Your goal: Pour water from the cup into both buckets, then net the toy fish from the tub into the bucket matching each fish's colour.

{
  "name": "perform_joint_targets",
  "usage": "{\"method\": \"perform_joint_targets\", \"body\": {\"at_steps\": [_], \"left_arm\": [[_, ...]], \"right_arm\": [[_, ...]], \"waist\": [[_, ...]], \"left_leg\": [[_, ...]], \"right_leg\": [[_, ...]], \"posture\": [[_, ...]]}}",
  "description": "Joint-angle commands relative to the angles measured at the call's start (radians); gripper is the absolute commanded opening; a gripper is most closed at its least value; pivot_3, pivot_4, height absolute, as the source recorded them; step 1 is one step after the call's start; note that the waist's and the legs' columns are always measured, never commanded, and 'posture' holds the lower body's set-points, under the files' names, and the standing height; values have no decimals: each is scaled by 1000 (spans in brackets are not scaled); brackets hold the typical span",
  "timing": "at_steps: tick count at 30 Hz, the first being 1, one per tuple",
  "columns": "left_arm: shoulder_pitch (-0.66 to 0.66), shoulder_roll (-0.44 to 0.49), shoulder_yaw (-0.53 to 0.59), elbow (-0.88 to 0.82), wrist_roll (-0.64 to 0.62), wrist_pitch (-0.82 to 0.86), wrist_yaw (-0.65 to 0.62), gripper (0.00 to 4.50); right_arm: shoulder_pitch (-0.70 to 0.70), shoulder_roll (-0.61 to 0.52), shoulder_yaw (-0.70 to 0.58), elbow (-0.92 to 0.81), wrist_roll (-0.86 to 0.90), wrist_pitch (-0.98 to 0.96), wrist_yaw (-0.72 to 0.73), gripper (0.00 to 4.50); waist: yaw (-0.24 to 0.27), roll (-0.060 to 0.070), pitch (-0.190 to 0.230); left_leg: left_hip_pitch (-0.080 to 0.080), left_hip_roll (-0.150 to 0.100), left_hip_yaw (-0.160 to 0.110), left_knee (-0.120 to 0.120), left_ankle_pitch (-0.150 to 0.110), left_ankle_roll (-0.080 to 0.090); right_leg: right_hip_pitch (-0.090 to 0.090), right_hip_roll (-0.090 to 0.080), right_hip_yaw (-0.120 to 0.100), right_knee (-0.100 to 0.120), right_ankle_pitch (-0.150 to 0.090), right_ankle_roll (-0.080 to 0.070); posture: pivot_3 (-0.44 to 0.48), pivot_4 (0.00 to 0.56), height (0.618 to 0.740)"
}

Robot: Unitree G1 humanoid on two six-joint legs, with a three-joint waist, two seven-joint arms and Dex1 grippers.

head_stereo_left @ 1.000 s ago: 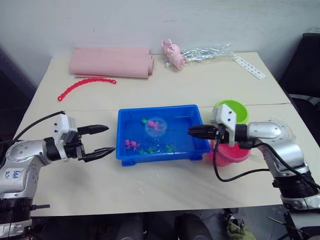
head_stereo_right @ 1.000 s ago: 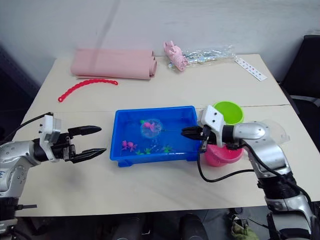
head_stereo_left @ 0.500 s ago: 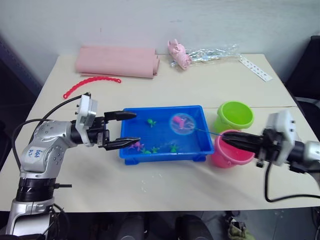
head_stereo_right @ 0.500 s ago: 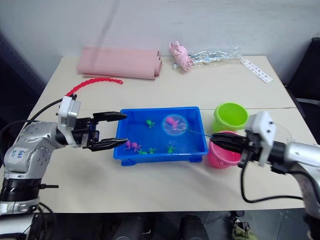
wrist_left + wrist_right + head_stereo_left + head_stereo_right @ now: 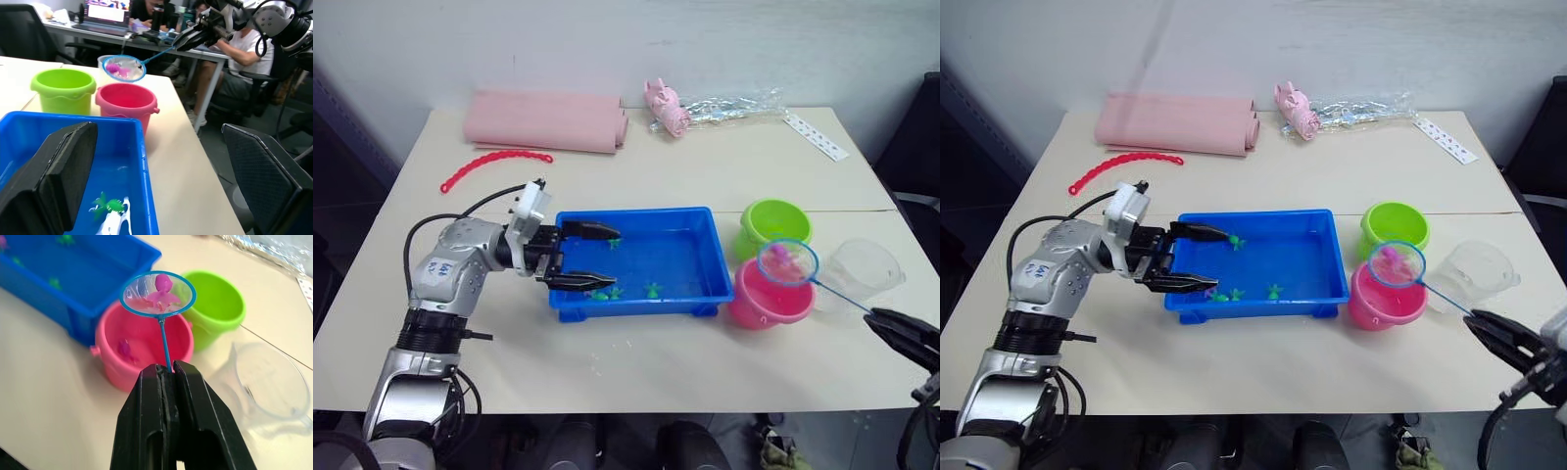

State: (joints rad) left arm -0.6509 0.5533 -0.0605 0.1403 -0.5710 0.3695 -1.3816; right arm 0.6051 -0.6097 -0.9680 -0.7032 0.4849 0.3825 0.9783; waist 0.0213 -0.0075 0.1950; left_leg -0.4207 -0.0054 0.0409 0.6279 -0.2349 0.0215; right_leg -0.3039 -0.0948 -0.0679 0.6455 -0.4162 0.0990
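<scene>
While clamping the net (image 5: 157,293) (pink fish inside), right end effector (image 5: 168,377) stays closed.

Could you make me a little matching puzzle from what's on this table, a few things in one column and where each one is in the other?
Things:
1. net
2. cup
3. green fish
4. left gripper

Places:
A. in the tub
B. over the pink bucket, holding pink fish
C. open, at the tub's left end
D. on the table right of the buckets

Pairs: 1-B, 2-D, 3-A, 4-C
</scene>
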Motion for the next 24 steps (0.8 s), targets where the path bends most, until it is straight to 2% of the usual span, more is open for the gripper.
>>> {"method": "perform_joint_targets", "body": {"at_steps": [1, 8, 11, 14, 17, 22, 24], "left_arm": [[-15, -29, -8, 19, 8, -16, -11, 4447], [-8, -72, -18, 29, 42, -58, -10, 4447], [2, -78, -15, 24, 49, -64, -4, 4447], [17, -83, -12, 12, 45, -61, 1, 4447], [28, -93, 2, -7, 21, -36, 17, 4447], [33, -90, 8, -2, 30, -44, 20, 4447], [33, -84, 14, 7, 33, -51, 17, 4447]], "right_arm": [[29, 26, -4, 16, -178, -241, -33, 0], [34, 34, 44, 119, -497, -629, -157, 0], [44, 37, 62, 161, -564, -755, -197, 0], [54, 40, 65, 197, -740, -876, -287, 0], [45, 92, 60, 179, -889, -1008, -421, 0], [56, 127, 67, 166, -1001, -1064, -514, 0], [67, 133, 82, 168, -953, -1047, -517, 0]], "waist": [[0, 0, 0], [2, 0, 0], [1, 0, 0], [2, 0, 0], [2, 0, 0], [1, 0, 0], [1, 0, 0]], "left_leg": [[0, 0, 0, 0, 0, 0], [0, 0, 0, 0, 0, 0], [0, 0, 0, 0, 0, -1], [0, 0, 0, 0, 0, -1], [0, 0, 0, 0, 1, -1], [1, 0, 0, 0, 1, -2], [1, 0, 0, 0, 1, -2]], "right_leg": [[0, 0, 0, 0, 0, 0], [0, 0, 1, 0, 0, 0], [0, 0, 1, 0, 0, 0], [0, 0, 1, 0, 0, 0], [0, 0, 1, 0, 0, 0], [0, 0, 1, 0, 0, 0], [0, 0, 2, 1, 0, 0]], "posture": [[0, 150, 740], [0, 150, 740], [0, 150, 740], [0, 150, 740], [0, 150, 740], [0, 150, 740], [0, 150, 740]]}}
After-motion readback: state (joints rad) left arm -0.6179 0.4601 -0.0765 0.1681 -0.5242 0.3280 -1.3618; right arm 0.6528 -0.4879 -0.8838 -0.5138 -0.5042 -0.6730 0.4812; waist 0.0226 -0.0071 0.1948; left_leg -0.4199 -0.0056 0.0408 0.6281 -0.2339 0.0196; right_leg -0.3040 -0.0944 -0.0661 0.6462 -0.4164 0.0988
